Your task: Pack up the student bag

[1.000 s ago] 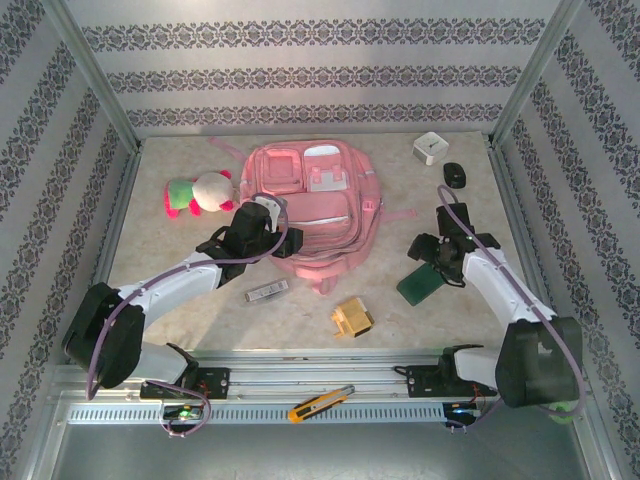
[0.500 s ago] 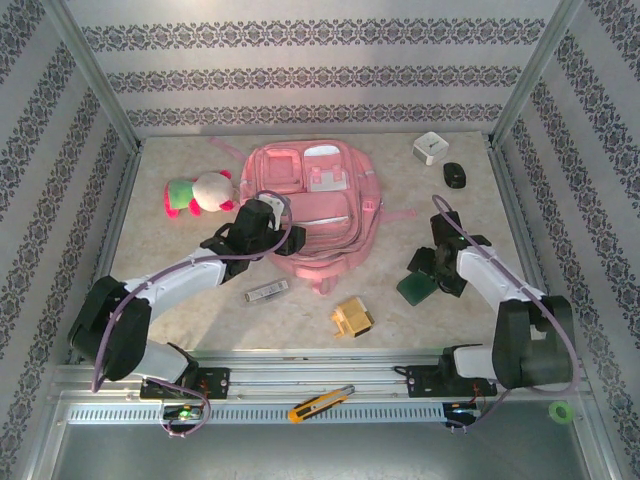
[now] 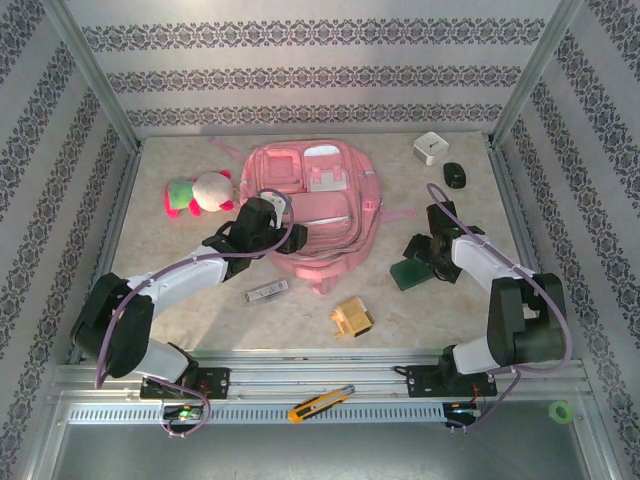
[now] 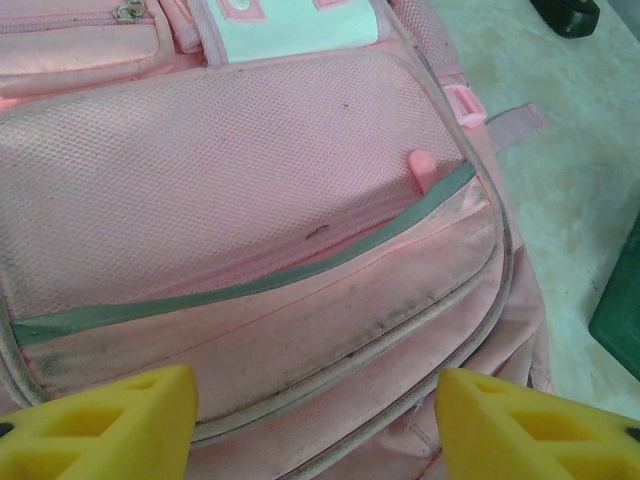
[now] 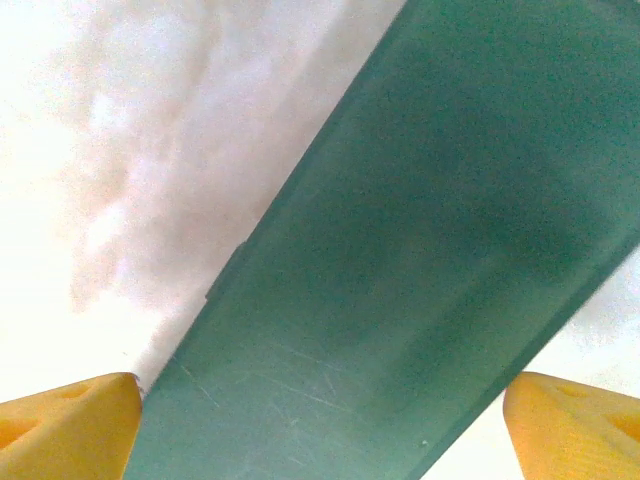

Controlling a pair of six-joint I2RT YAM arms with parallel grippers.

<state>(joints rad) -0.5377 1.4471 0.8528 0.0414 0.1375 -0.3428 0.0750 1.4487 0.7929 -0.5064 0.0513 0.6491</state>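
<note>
Well back on the worktop [image 3: 200,290], midway along its far edge, the student bag [image 3: 320,215] lies flat with its zipped pockets facing up. The left gripper [image 3: 290,238] hangs over the bag's near left part. In the left wrist view its yellow fingertips [image 4: 110,420] stand wide apart above the pink fabric, holding nothing. Near the right edge, the right gripper [image 3: 420,262] sits low over a flat green item [image 3: 407,274]. Its fingers [image 5: 65,420] are also spread wide. The green item runs slantwise between them, reaching one tip and leaving a gap at the other. A plush toy [image 3: 197,192] lies beside the bag, toward the left edge.
</note>
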